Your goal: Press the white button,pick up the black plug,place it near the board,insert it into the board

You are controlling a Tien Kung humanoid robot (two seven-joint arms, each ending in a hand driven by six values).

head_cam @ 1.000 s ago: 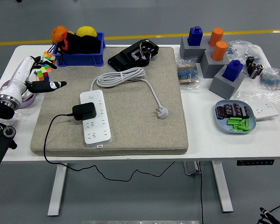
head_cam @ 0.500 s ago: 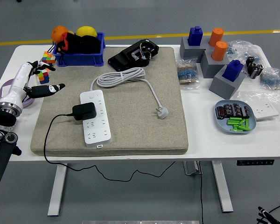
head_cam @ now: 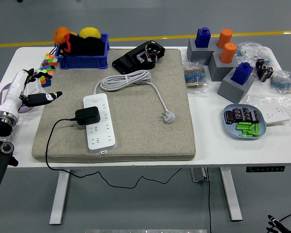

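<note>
1. A white rectangular tabletop carries one grey felt mat, with one white multi-socket power strip board lying lengthwise on the mat's left half.
2. One black square plug sits pushed into the board's left side, its thin black cable looping off the mat and under the tabletop.
3. One white coiled cord runs from the board's far end to a white three-pin plug lying loose on the mat.
4. The left robot hand, white with black fingertips, hovers over the tabletop's left edge, beside the mat, fingers spread and holding nothing.
5. At the right stand two blue blocks and two orange cylinders on grey bases.
6. One blue oval dish holds green batteries.
</note>
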